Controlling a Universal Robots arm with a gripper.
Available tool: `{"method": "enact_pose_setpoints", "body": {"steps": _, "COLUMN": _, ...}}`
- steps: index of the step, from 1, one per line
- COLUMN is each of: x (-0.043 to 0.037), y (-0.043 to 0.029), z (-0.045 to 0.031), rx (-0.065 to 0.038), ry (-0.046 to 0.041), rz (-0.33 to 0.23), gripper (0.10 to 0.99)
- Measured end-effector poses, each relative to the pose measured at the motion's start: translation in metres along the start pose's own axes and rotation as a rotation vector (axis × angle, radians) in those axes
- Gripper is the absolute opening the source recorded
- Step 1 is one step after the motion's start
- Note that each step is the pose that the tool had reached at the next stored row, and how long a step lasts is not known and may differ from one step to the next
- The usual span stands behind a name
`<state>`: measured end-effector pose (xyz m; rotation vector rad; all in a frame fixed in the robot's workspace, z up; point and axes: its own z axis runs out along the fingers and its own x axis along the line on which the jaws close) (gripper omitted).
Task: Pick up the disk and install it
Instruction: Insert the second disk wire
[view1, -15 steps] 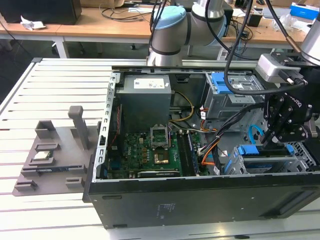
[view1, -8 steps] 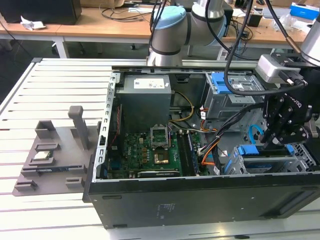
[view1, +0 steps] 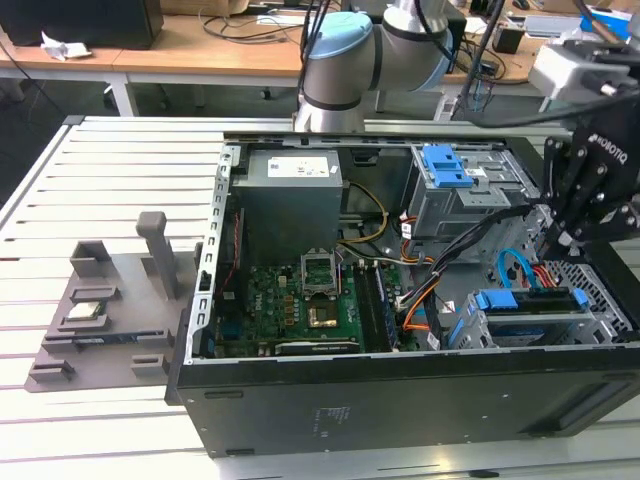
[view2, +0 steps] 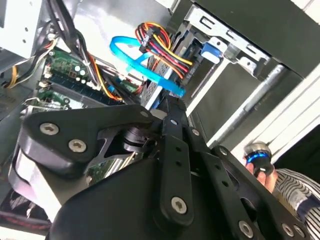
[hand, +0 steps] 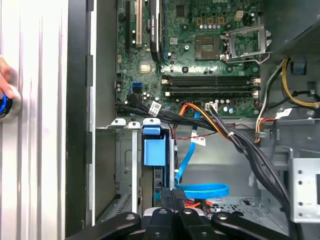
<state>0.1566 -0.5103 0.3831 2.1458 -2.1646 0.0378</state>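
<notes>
Disk (view1: 528, 301) sits in bay beneath end effector (view1: 572, 238).

A white slatted counter (view1: 120, 160) carries 2 things: an open black computer case (view1: 400, 410) toward the exterior view's right, and a grey parts holder (view1: 110, 300) just beside it.

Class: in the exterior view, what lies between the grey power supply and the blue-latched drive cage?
Between power supply and drive cage, yellow and black cables show in the exterior view.
</notes>
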Motion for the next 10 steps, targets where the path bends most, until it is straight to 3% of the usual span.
{"method": "enact_pose_setpoints", "body": {"steps": 3, "x": 0.0009, "y": 0.0006, "z": -0.0128, "rx": 0.0, "ry": 0.0002, "rz": 0.0, "gripper": 0.106}}
{"method": "enact_pose_setpoints", "body": {"steps": 10, "x": 0.0011, "y": 0.0007, "z": -0.0142, "rx": 0.0, "ry": -0.0001, "rz": 0.0, "gripper": 0.106}}
